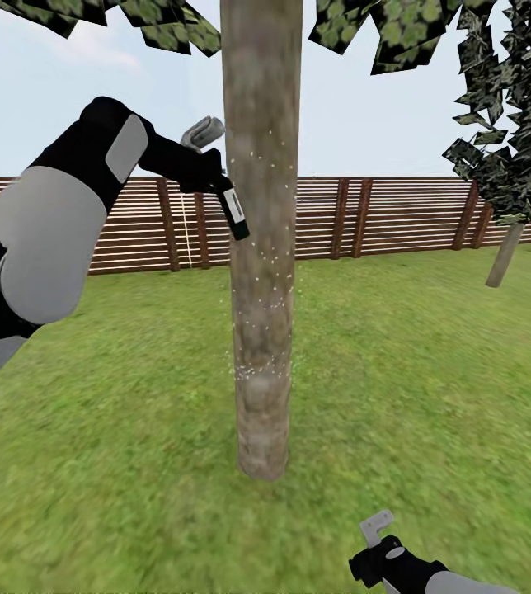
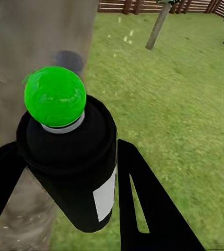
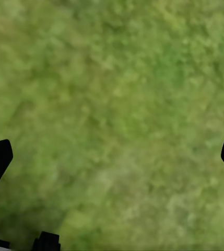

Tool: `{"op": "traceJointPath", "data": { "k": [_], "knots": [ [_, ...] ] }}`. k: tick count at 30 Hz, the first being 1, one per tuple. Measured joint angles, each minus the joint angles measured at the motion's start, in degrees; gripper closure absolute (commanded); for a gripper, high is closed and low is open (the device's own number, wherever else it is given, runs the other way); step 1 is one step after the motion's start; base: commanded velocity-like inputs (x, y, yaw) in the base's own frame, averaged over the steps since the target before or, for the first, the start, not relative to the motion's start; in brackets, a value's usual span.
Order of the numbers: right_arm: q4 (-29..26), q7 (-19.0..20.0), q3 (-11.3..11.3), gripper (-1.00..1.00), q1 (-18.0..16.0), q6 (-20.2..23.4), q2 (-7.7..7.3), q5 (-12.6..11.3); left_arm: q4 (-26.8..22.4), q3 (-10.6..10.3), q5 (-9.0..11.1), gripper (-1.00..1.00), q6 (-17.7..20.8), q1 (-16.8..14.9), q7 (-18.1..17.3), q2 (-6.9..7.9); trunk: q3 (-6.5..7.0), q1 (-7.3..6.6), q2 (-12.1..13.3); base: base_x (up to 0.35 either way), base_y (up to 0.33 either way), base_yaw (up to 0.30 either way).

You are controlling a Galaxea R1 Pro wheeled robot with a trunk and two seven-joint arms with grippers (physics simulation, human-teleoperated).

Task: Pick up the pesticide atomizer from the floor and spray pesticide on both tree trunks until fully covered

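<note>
Raised left end effector point(image 1: 216, 177) grips pesticide atomizer point(image 1: 234, 210)

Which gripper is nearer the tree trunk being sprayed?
Left. The left gripper holds the pesticide atomizer right against the tree trunk, high up. The right gripper hangs low over the grass, clearly apart from it.

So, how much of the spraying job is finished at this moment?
Done: the spray bottle is off the ground, held in the left gripper. In hand: it is held beside the near trunk, where white specks dot the middle bark, but the lowest part looks bare. Left: finishing this trunk, then the second tree by the fence. The right gripper is open over grass.
</note>
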Motion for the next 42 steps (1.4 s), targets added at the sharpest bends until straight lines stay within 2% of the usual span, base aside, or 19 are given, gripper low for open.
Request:
{"op": "traceJointPath", "data": {
  "k": [2, 3, 5, 8, 27, 28, 29, 31, 32, 33, 35, 38, 39, 40, 42],
  "knots": [
    [0.0, 0.0, 0.0, -1.0, 0.0, 0.0, 0.0, 0.0, 0.0, -2.0, -4.5, 1.0, 0.0, 0.0, 0.3, -1.87, 0.0, 0.0, 0.0, -0.001, 0.0, 0.0],
    [0.0, 0.0, 0.0, -1.0, 0.0, 0.0, 0.0, 0.0, -0.4, -2.9, -10.4, 1.0, -0.2, 0.0, 0.5, -3.83, 0.0, 0.0, 0.0, 0.0, 0.0, 0.0],
    [0.0, 0.0, 0.0, -1.0, 0.0, 0.0, 0.0, 0.0, -2.8, -3.1, -12.8, 1.0, 0.0, 0.0, 0.5, -5.45, 0.01, 0.0, 0.0, 0.0, 0.0, 0.0],
    [0.0, 0.0, 0.0, -1.0, 0.0, 0.0, 0.0, 0.0, -4.7, -3.2, -14.1, 1.0, 0.0, 0.0, 0.6, -5.94, 0.0, 0.0, 0.0, 0.0, 0.0, 0.0],
    [0.0, 0.0, 0.0, -1.0, 0.0, -0.1, 0.0, 0.0, -5.5, -2.8, -14.2, 1.0, -0.1, 0.0, 0.6, -5.94, 0.0, 0.0, 0.0, -0.079, 0.0, 0.0],
    [0.0, 0.0, 0.0, -1.0, 0.0, -0.1, -0.02, -0.1, -5.4, -2.8, -14.6, 1.0, -0.2, 0.0, 2.2, -5.94, 0.0, 0.0, 0.0, -0.002, 0.0, 0.0],
    [0.0, 0.0, 0.0, -1.0, 0.0, -0.1, -0.05, -0.1, -5.3, -2.8, -15.0, 1.0, -0.3, 0.0, 6.3, -5.93, 0.0, 0.0, 0.0, -0.001, 0.0, 0.0],
    [0.0, 0.0, 0.0, -1.0, 0.0, -0.1, -0.08, -0.1, -5.2, -2.7, -13.9, 1.0, -0.3, 0.0, 13.1, -5.94, 0.0, 0.0, 0.0, 0.0, 0.0, 0.0],
    [0.0, 0.0, 0.0, -1.0, 0.0, -0.1, -0.08, -0.1, -4.8, -2.7, -13.1, 1.0, -0.2, 0.0, 14.3, -5.94, 0.0, 0.0, 0.0, 0.0, 0.0, 0.0],
    [0.0, 0.0, 0.0, -1.0, 0.0, -0.1, -0.08, -0.1, -2.5, -2.6, -12.3, 1.0, -0.2, 0.0, 15.6, -5.94, -0.01, 0.0, 0.0, 0.0, 0.0, 0.0],
    [0.0, 0.0, 0.0, -1.0, 0.0, -0.1, -0.09, -0.1, 2.9, -2.6, -11.7, 1.0, -1.1, 0.0, 16.4, -5.94, -0.01, 0.0, 0.0, 0.0, 0.0, 0.0],
    [0.0, 0.0, 0.0, -1.0, 0.0, -0.1, -0.1, -0.1, 11.5, -2.4, -11.0, 1.0, -7.5, 0.1, 16.7, -5.94, -0.01, 0.0, 0.0, 0.0, 0.0, 0.0],
    [0.0, 0.0, 0.0, -1.0, 0.0, -0.1, -0.12, -0.1, 13.4, -2.2, -9.1, 1.0, -9.4, 0.1, 16.7, -5.94, -0.01, 0.0, 0.0, 0.0, 0.0, 0.0],
    [0.0, 0.0, 0.0, -1.0, 0.0, -0.1, -0.14, -0.1, 14.5, -2.0, -5.2, 1.0, -10.7, 0.1, 16.7, -5.94, 0.0, 0.0, 0.0, 0.0, 0.0, 0.0],
    [0.0, 0.0, 0.0, -1.0, 0.0, -0.1, -0.12, -0.1, 15.0, -2.3, -1.3, 1.0, -11.7, 0.1, 16.7, -5.94, 0.0, 0.0, 0.0, 0.0, 0.0, 0.0]
  ]
}}
